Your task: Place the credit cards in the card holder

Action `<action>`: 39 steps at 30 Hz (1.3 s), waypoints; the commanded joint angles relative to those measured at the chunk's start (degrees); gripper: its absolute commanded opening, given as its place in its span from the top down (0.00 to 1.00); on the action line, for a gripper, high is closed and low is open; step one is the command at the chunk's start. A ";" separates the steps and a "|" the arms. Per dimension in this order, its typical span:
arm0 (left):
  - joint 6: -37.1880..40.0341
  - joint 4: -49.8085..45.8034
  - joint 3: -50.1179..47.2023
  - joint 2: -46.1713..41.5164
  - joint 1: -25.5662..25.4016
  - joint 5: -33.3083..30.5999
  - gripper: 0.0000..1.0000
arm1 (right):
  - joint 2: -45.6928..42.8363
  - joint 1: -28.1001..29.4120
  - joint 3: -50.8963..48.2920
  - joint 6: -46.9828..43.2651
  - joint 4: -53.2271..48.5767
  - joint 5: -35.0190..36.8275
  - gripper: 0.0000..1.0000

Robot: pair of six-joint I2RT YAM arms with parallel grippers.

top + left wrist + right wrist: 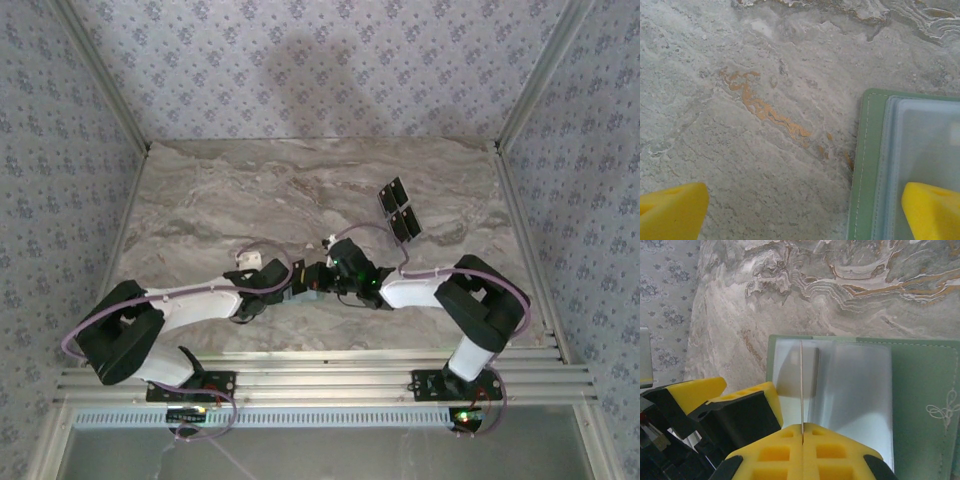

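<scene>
The pale green card holder (925,385) lies open on the marble table, its clear plastic sleeve (855,390) facing up. My right gripper (802,432) is shut on a thin credit card (801,385), seen edge-on, standing upright over the sleeve's left part. In the top view the right gripper (322,275) meets my left gripper (300,282) at mid-table. The left gripper (805,215) is open, one yellow finger (932,210) over the card holder (867,165) and the other (670,210) over bare table. Four black credit cards (400,210) lie in two pairs farther back on the right.
The marble tabletop (250,190) is bordered by patterned walls on three sides and an aluminium rail (320,380) along the near edge. The left gripper's black and yellow finger (740,410) sits close beside the right gripper's fingers.
</scene>
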 commanded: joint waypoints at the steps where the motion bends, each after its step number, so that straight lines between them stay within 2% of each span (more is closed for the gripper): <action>1: -0.21 -3.63 -2.04 0.22 0.23 -0.10 0.00 | 1.23 0.56 -0.54 1.15 2.69 1.98 1.00; 24: -0.34 -3.23 -2.48 0.03 0.15 -0.10 0.00 | 4.67 0.56 -0.87 2.27 5.02 1.82 1.00; 39: -0.51 -3.31 -2.52 0.00 0.05 -0.10 0.00 | 6.53 0.88 -2.72 6.29 8.82 1.84 1.00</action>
